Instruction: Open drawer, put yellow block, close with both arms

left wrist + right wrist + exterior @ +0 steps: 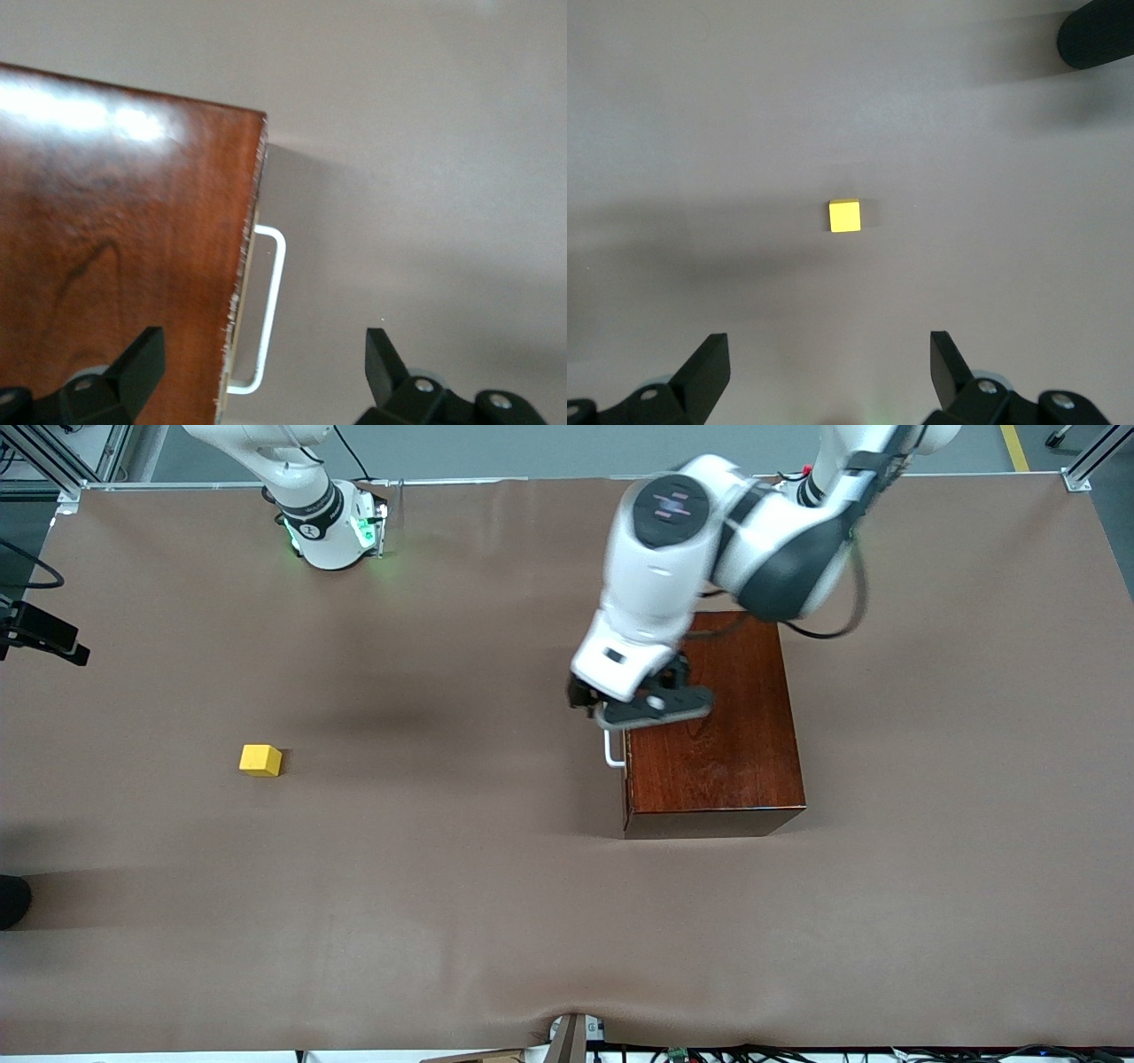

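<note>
Left gripper [257,372] hangs spread over the drawer's white handle [270,305] — lower squarely astride it before pinching; right gripper [828,372], fingers apart, waits above the yellow block [844,215].

White arms [656,576], black joint bands

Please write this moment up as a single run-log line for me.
drawer: shut | left gripper: open, over handle | right gripper: open, above yellow block | block: on table

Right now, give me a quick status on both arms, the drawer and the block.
Left gripper open over drawer handle. Right gripper open above yellow block. Drawer shut. Nothing blocking.
</note>
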You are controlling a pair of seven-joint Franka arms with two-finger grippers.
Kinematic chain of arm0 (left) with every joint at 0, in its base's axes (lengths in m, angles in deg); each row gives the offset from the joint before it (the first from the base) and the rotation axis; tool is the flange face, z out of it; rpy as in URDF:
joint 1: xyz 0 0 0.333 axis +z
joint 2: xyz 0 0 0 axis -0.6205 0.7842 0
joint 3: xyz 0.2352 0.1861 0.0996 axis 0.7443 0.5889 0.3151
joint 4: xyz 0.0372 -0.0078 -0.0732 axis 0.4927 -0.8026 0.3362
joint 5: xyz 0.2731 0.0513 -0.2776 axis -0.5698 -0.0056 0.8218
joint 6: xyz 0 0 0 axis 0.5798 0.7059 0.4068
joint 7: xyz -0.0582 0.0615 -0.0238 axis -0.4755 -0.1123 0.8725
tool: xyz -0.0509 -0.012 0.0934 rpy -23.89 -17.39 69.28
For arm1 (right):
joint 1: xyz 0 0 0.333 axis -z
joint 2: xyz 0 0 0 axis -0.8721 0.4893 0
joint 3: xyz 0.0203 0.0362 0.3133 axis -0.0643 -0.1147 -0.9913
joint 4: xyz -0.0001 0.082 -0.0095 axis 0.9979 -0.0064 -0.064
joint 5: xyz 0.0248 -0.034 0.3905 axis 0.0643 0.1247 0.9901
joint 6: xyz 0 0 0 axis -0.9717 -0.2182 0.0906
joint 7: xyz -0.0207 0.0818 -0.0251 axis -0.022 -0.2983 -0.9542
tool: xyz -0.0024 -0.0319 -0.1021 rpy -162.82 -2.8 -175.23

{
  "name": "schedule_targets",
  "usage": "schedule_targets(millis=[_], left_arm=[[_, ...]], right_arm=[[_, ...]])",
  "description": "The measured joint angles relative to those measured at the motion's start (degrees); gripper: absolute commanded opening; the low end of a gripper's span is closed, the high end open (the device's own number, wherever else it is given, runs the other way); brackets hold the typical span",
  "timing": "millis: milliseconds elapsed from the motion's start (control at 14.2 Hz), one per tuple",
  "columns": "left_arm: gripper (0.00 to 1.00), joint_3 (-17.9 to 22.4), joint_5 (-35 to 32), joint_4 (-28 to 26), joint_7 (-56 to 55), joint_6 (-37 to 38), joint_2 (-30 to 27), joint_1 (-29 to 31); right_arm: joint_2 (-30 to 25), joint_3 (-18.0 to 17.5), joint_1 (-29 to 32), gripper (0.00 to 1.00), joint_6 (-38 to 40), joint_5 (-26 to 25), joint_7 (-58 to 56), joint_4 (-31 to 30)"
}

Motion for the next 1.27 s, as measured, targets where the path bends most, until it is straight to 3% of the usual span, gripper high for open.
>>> schedule_targets(millis=[563,845,1267], left_arm=[[1.0,0.66,-14.83,-0.03,-13.64,-5.48,11.19,-10.09],[1.0,4.76,-16.03,0.05,-12.26,-5.42,13.55,-14.15],[1.0,5.61,-16.06,0.08,-7.63,0.62,13.76,-14.87]], right_arm=[[0.0,-0.01,0.03,1.0,0.0,0.0,0.0,0.0],[0.15,-0.01,0.04,1.0,0.0,0.0,0.0,0.0],[0.65,0.01,0.23,1.0,-0.02,0.0,0.0,0.0]])
